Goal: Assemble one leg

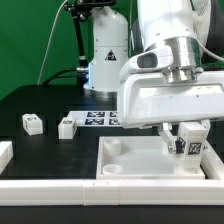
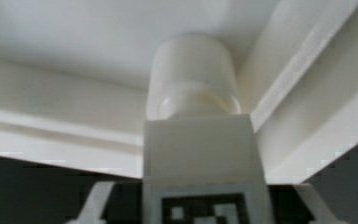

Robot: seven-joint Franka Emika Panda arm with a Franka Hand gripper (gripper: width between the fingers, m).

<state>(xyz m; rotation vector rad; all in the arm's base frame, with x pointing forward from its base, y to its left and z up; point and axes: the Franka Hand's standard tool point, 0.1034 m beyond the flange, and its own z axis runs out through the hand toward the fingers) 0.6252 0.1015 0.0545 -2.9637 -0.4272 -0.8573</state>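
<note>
My gripper (image 1: 187,143) is shut on a leg (image 1: 193,149), a small white block with a black-and-white tag facing the camera. It holds the leg over the exterior view's right part of the large white panel (image 1: 125,165), low inside the raised rim. In the wrist view the leg (image 2: 201,140) fills the middle, its end (image 2: 197,70) at the round socket in the panel's inner corner (image 2: 309,60). A white finger (image 2: 101,198) shows beside the tag. Two more legs (image 1: 32,124) (image 1: 67,127) lie loose on the black table at the exterior view's left.
The marker board (image 1: 97,120) lies flat behind the panel. A white part (image 1: 5,152) sits at the exterior view's left edge. A long white bar (image 1: 60,195) runs along the front. The arm's base (image 1: 105,60) stands at the back.
</note>
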